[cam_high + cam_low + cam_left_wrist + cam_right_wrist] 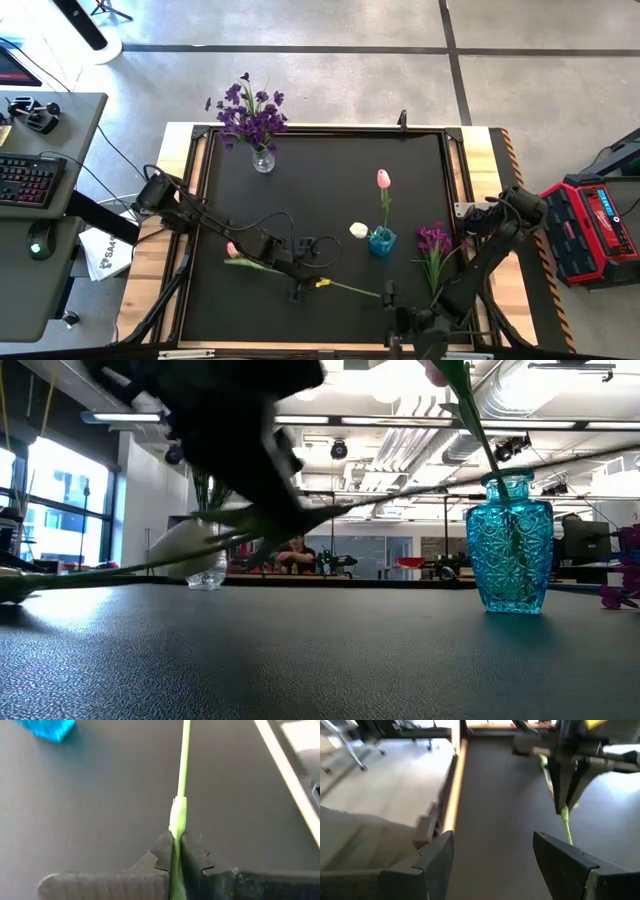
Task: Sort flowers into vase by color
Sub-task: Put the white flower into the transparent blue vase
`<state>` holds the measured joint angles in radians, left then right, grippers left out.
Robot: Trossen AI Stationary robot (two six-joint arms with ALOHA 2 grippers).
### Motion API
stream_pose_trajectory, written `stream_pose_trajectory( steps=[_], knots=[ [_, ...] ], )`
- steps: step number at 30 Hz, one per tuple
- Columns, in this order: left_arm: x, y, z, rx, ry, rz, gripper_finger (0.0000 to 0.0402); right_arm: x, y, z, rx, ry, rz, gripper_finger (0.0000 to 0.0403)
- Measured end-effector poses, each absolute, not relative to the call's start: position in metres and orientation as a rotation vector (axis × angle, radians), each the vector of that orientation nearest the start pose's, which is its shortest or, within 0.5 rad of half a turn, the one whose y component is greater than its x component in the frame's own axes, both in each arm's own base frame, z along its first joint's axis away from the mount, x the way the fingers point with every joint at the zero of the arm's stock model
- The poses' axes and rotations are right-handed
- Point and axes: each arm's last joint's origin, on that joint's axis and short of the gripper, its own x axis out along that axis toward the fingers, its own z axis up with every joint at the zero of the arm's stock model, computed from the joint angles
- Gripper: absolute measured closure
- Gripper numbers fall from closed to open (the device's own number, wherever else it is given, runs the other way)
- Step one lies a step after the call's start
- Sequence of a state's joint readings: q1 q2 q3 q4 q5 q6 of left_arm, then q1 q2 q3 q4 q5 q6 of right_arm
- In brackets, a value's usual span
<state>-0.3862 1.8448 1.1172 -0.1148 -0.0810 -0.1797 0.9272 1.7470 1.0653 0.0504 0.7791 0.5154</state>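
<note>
A tulip with a white bud [232, 250] and a long green stem [350, 288] stretches across the black mat near its front. My left gripper [305, 278] is shut on that stem. My right gripper [495, 855] stands open at the mat's near edge, just off the stem's free end [566, 832], with nothing between its fingers. A blue glass vase [382, 241] holds a pink tulip [383, 179] and a white one [358, 230]. A clear vase [263, 159] at the far left holds purple sprays [250, 112]. My left gripper pinches the tulip's stem [177, 817] between its two fingers, about midway along it, where a leaf wraps the stem. The fingers come slanting down from the table's left and lie across the stem. The stem runs on past the fingers toward the free end; its bud end sits low by the mat.
A loose purple spray [434, 243] lies on the mat right of the blue vase. The mat has a raised black frame [325, 130] on a wooden table. A red case [590, 225] stands off the right edge, and a desk with a keyboard [30, 180] off the left.
</note>
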Motion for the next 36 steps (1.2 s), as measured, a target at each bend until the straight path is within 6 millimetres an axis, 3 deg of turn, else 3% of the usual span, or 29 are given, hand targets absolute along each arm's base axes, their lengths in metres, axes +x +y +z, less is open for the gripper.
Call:
stream_pose_trajectory(
  steps=[3, 10, 16, 25, 30, 36],
  knots=[
    [0.36, -0.143, 0.167, 0.008, 0.802, -0.226, 0.0398, 0.238, 0.272, 0.198, 0.011, 0.489, 0.0, 0.0151],
    [0.375, -0.148, 0.139, 0.033, 0.851, -0.235, 0.0388, 0.249, 0.253, 0.185, 0.016, 0.578, -0.109, 0.0151],
    [0.383, -0.15, 0.13, 0.081, 0.865, -0.259, 0.0347, 0.27, 0.239, 0.165, 0.043, 0.672, -0.117, 0.0151],
    [0.38, -0.148, 0.157, -0.027, 0.903, -0.313, 0.0254, 0.292, 0.221, 0.147, 0.12, 0.73, -0.156, 0.0151],
    [0.368, -0.139, 0.179, 0.02, 0.922, -0.165, 0.0246, 0.299, 0.22, 0.147, 0.168, 0.721, -0.123, 0.0151],
    [0.336, -0.139, 0.209, 0.119, 0.935, 0.06, 0.0245, 0.308, 0.22, 0.135, 0.194, 0.737, -0.107, 0.0168]
  ],
)
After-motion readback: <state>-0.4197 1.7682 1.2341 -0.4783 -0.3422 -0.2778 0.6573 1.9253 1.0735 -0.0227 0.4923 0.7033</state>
